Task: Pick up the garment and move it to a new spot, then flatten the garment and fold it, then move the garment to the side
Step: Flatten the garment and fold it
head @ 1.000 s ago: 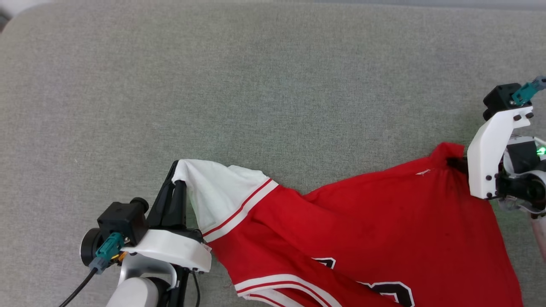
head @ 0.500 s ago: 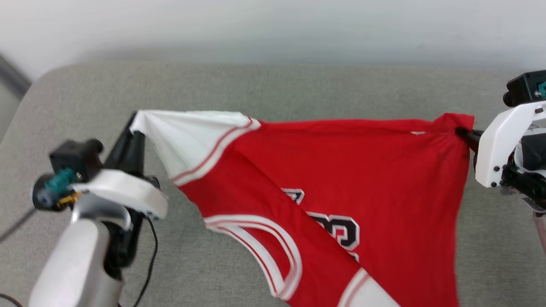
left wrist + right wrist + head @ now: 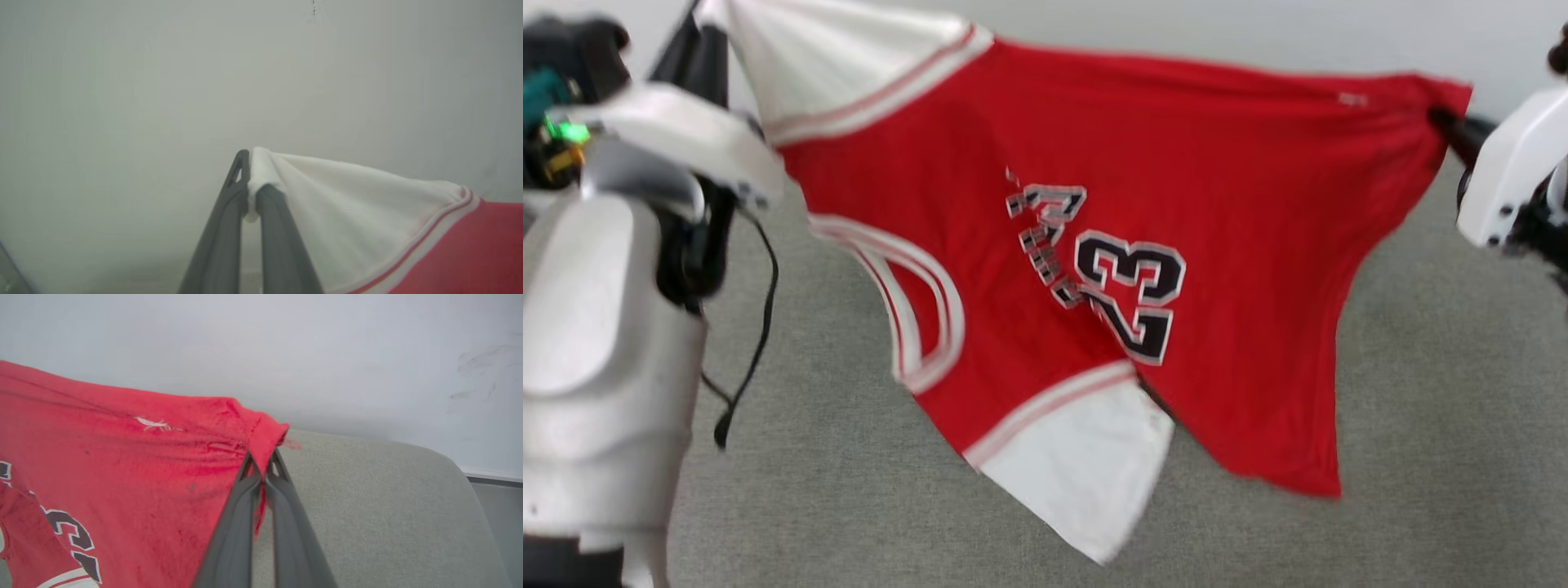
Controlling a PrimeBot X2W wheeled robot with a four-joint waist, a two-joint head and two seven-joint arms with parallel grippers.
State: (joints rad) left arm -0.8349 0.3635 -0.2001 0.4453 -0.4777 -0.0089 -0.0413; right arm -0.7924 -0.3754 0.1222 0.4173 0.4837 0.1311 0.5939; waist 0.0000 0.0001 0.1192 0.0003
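**Garment held aloft above the grey cushion [image 3: 1421, 425].** The garment [image 3: 1241, 245], a red jersey with white panels and dark outlined numerals, hangs spread between two grippers. As far as the head view shows it is clear of the cushion, with its lower white corner dangling closest to it. Left gripper [image 3: 249, 179]: jaws clamped on a white corner of the fabric. Right gripper [image 3: 263, 465]: jaws clamped on a red corner, near a tiny white logo [image 3: 153, 424]. The upper edge runs nearly taut between the two holds, and the rest droops in loose folds. Stage, as judged: pick-up done, transfer to a new spot on the cushion apparently under way. Laying down, flattening, folding and moving aside remain.
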